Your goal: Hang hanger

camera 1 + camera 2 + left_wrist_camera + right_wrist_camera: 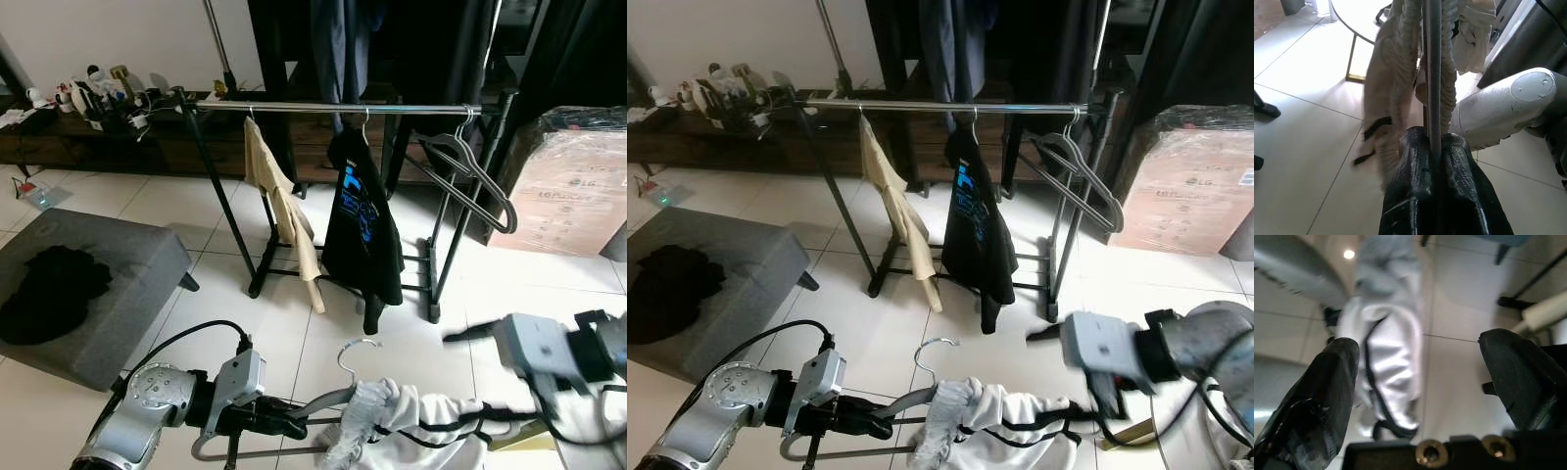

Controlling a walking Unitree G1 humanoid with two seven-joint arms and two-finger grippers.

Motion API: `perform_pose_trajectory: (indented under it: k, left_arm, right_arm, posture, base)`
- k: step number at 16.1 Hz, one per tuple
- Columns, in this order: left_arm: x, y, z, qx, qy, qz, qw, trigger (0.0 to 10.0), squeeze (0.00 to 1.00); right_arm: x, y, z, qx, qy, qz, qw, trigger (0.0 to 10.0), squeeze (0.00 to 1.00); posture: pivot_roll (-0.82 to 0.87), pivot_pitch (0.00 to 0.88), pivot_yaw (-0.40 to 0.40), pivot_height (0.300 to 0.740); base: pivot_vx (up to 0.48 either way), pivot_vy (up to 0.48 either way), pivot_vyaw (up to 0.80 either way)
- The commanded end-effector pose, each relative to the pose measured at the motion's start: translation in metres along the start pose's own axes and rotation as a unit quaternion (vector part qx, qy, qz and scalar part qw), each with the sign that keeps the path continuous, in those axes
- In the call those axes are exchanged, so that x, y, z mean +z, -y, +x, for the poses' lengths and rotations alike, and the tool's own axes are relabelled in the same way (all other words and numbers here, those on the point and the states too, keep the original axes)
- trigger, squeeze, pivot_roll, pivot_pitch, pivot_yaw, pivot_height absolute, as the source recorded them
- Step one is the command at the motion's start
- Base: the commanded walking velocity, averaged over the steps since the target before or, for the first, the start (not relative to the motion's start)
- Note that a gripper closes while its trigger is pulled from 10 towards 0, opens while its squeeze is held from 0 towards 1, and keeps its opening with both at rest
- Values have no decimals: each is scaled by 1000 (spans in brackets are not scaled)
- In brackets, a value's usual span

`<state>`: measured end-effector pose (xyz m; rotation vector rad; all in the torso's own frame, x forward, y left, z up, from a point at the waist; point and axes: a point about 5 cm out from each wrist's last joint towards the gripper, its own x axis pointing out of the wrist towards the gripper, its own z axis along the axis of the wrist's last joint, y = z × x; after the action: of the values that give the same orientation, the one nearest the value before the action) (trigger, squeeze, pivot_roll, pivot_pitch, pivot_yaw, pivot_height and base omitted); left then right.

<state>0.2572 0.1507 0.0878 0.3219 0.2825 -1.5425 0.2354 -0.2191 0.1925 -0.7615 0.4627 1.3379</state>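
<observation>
Low at bottom centre, my left gripper [1432, 147] clamps the hanger [345, 397]: stiff wire, limp white garment [411, 431], swing-prone; my right gripper [1420, 382] gapes empty.

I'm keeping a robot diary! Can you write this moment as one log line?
step: carrying | left pincer: shut on hanger with white garment | right pincer: open beside garment | rail: ahead

The garment [411, 431] on the grey hanger [338, 392] is white with thin black trim. On the silver rail [333, 108] hang a beige garment [279, 206] and a black T-shirt [364, 220] with a blue print. A black cloth [49, 289] lies on the grey ottoman [108, 294], over white floor tiles [255, 323].
</observation>
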Motion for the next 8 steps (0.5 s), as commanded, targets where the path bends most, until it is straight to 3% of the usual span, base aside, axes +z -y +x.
perform_pose_trajectory:
  k: [1,3,8]
  left_arm:
    - [1,-2,-3,-6,-9,14,1000,10000,0]
    - [1,-5,-3,-9,-15,24,1000,10000,0]
    - [4,-7,3,-12,-12,40,999,10000,0]
  right_arm:
    - [1,-6,4,28,4,-8,1000,10000,0]
    - [-1,-9,12,53,6,-5,999,10000,0]
    - [14,-8,46,49,77,14,996,10000,0]
  posture:
    - [-219,140,77,740]
    - [-216,139,83,740]
    - [-209,123,90,740]
  base:
    - [0,0,0]
    - [0,0,0]
    - [0,0,0]
